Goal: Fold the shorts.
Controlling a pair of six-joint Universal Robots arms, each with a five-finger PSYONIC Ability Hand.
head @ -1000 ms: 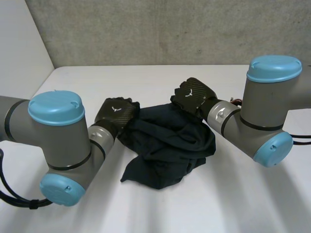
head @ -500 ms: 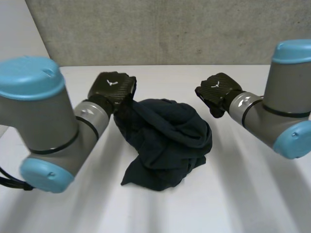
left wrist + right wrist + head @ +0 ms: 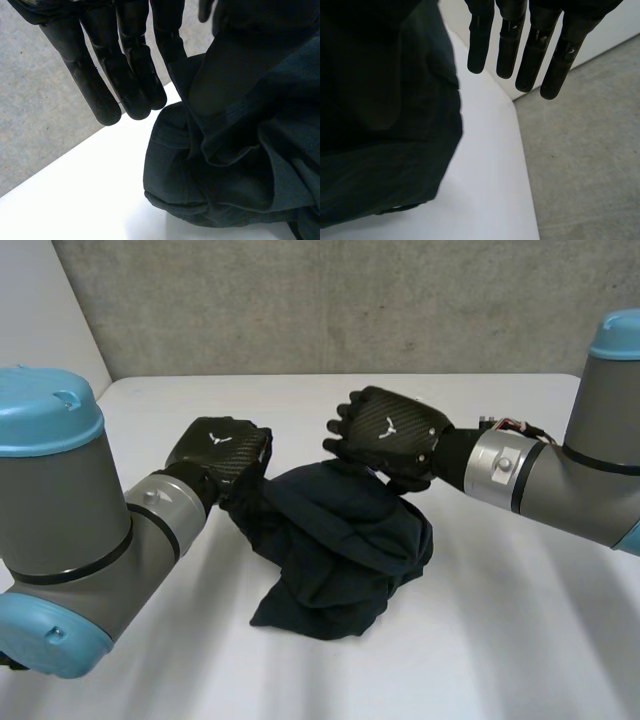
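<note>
Right hand (image 3: 395,430) is swinging back over the shorts (image 3: 340,530), fingers straight and released. Left hand (image 3: 218,450) is pinching their edge against its thumb

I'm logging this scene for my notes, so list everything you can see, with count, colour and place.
shorts: one, dark, crumpled mid-table between the hands
table: one, white, under the shorts
wall: one, grey, behind the table
left arm: one, grey with light-blue caps, near left
right arm: one, grey with light-blue cap, right
left hand: one, black, holding the shorts' left edge
right hand: one, black, open, at the shorts' far side
</note>
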